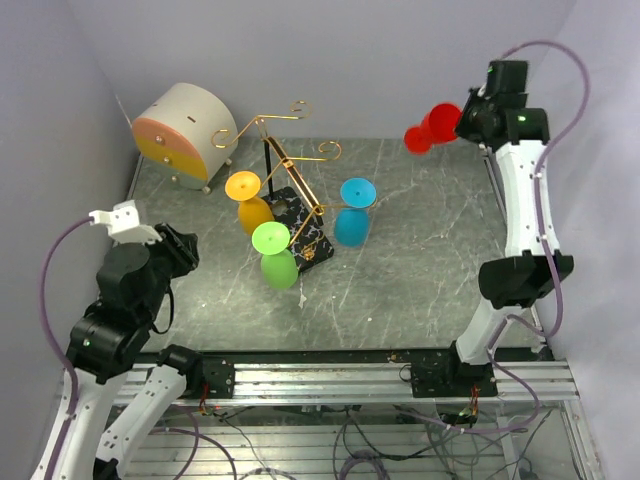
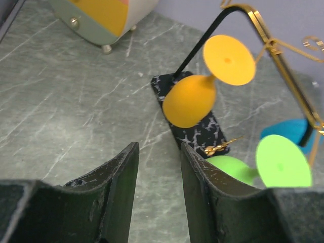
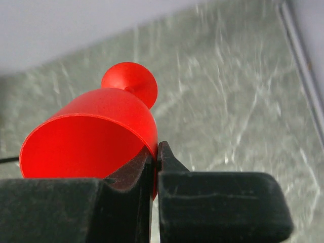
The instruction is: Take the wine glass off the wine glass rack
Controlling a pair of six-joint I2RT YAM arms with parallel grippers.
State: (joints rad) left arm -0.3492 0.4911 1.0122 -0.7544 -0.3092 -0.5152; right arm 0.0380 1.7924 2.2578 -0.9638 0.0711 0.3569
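The gold wire rack (image 1: 290, 165) with a black post stands on its black marble base (image 1: 300, 232) mid-table. An orange glass (image 1: 248, 198), a green glass (image 1: 275, 252) and a blue glass (image 1: 353, 212) hang from it upside down. The rack base (image 2: 195, 124), the orange glass (image 2: 195, 96) and the green glass (image 2: 273, 163) also show in the left wrist view. My right gripper (image 1: 462, 118) is shut on the rim of a red wine glass (image 1: 430, 128), held high at the back right, clear of the rack; one finger sits inside the cup (image 3: 96, 136). My left gripper (image 2: 158, 152) is open and empty, left of the rack.
A round beige-and-orange drawer box (image 1: 183, 133) stands at the back left corner. Grey walls close the left, back and right sides. A metal rail (image 1: 400, 372) runs along the near edge of the marbled table.
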